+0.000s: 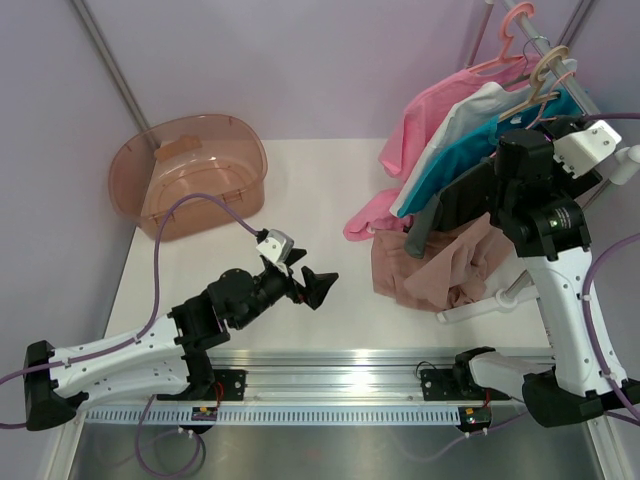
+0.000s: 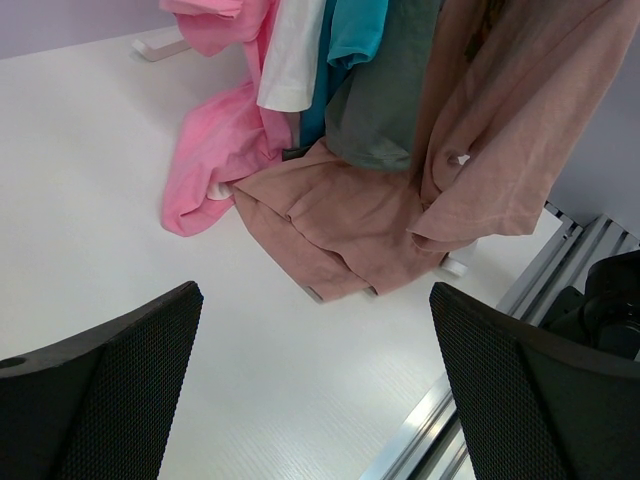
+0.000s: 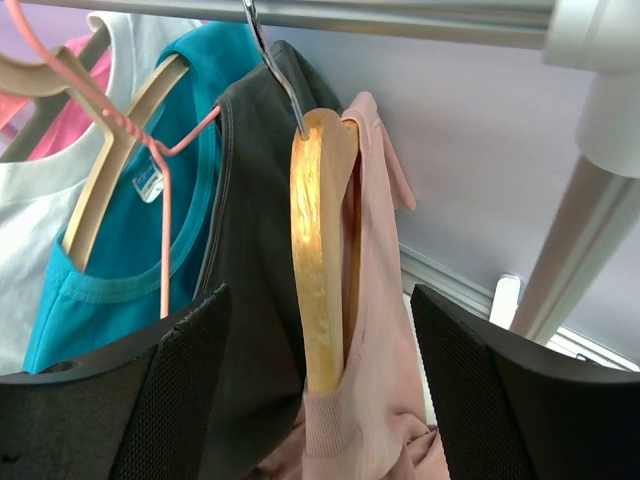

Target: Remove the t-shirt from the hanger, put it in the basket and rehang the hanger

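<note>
The mauve-pink t-shirt (image 3: 375,330) hangs from the wooden hanger (image 3: 318,270), whose metal hook is over the rail. One hanger arm is bare down to the collar, and the shirt's lower part is bunched on the table (image 1: 430,270), as the left wrist view also shows (image 2: 350,220). My right gripper (image 3: 320,305) is open, with one finger on each side of the hanger arm and collar, not touching them. My left gripper (image 1: 318,285) is open and empty, well above the table to the left of the shirt, and it faces the shirt (image 2: 315,300).
A teal shirt (image 3: 100,270), a dark grey shirt (image 3: 250,250), a white shirt (image 1: 455,120) and a bright pink garment (image 1: 430,105) hang on the same rail (image 3: 400,15). The rack post (image 3: 590,230) stands at the right. A pink basin (image 1: 190,170) sits at the back left.
</note>
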Available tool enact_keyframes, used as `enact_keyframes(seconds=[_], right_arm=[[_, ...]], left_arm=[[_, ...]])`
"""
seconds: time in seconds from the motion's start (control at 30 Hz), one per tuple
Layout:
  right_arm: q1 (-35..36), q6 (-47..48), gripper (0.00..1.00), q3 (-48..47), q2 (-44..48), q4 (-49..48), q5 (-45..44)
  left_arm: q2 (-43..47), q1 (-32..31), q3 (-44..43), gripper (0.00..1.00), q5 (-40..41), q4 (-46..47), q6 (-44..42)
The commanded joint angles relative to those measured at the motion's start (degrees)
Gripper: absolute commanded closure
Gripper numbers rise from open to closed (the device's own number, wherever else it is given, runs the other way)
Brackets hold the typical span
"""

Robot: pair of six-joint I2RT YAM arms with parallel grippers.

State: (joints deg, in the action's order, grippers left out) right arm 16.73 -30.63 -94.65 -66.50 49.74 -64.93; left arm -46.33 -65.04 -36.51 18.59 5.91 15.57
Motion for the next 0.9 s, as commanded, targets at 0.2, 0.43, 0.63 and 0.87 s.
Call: enact_keyframes(seconds=[0.2,0.43,0.63,0.87], right_arm=[[-4.6,-0.3,0.28,1.84,-2.5,-4.56,1.73],[-4.6,-0.57,0.58,1.49,-3.28,-5.26,1.82],[-4.69,-0.57,0.94,-0.7,-4.52,-3.42,1.12],[-4.6,-1.19,1.0,-6.69,-4.0,0.9,0.33]], left_arm=[[-1.05,-0.27,-3.04,0.01,-2.59,2.0,1.57],[-2.98,-0.18,-4.0,0.01,-3.65,1.38,1.74],[-4.03,-0.18,-4.97,0.01,-4.44,0.5,1.74],[-4.21,-0.27,-5.15,0.01,-5.58,0.59,2.09]])
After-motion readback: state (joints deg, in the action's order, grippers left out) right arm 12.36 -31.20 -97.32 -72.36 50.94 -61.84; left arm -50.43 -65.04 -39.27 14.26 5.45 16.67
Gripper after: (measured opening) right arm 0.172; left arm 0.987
